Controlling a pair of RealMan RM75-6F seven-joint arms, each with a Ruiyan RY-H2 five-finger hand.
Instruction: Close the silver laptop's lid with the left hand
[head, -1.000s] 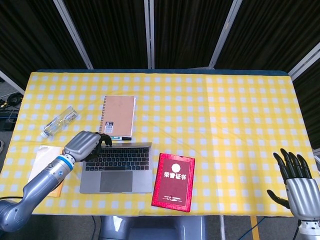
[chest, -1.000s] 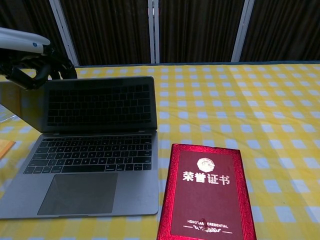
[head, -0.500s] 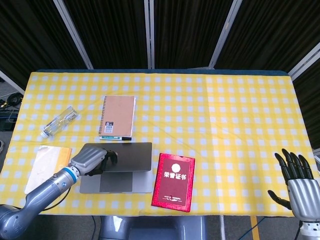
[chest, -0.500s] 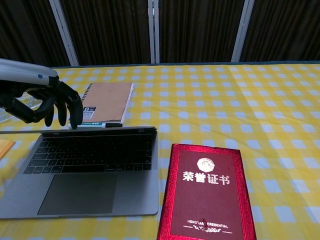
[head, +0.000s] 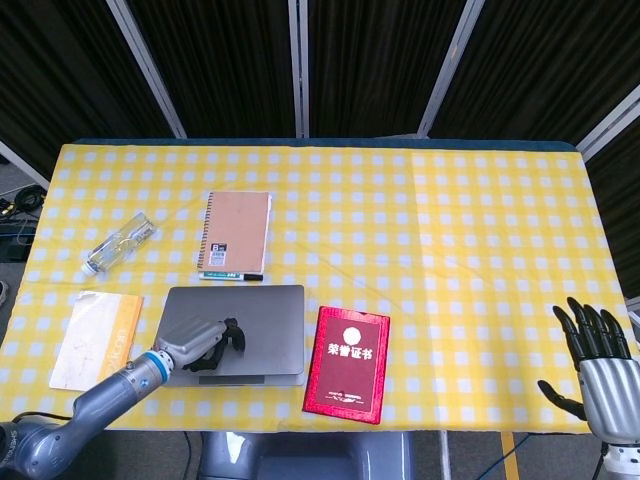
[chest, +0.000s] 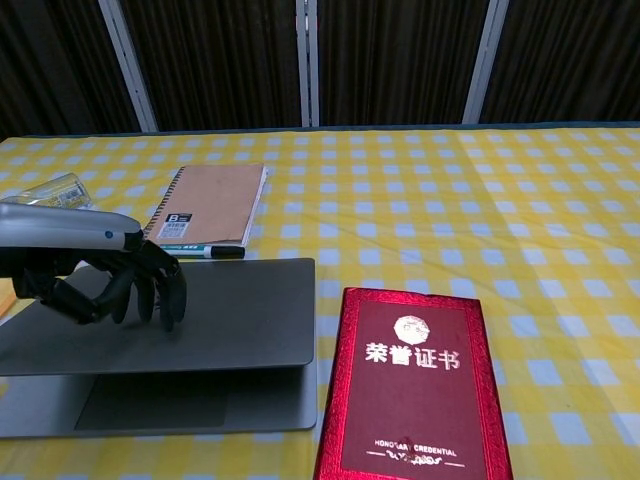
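- Your left hand (chest: 95, 275) has driven the silver laptop's lid (chest: 200, 310) from upright, a second ago, almost down to the base; half a second ago the whole keyboard still showed, and now only the front strip with the trackpad peeks out.
- The chest view shows a thin wedge of gap along the front edge, so I judge the task nearly done but not finished: you need one last downward press.
- Your left hand rests on the lid's left part with its fingers curled downward, fingertips touching the metal, holding nothing.
- The laptop (head: 238, 328) sits near the table's front edge, at about 7 o'clock from the cloth's centre.
- Your right hand (head: 600, 362) hangs at 4 o'clock off the table's corner, fingers spread, empty.
- Count: one laptop, one red certificate book (head: 348, 362) just beside it at 3 o'clock, one brown notebook (head: 236, 233) at its 12 o'clock, one clear plastic bottle (head: 118, 248) at 10 o'clock, one orange booklet (head: 97, 339) at 9 o'clock.
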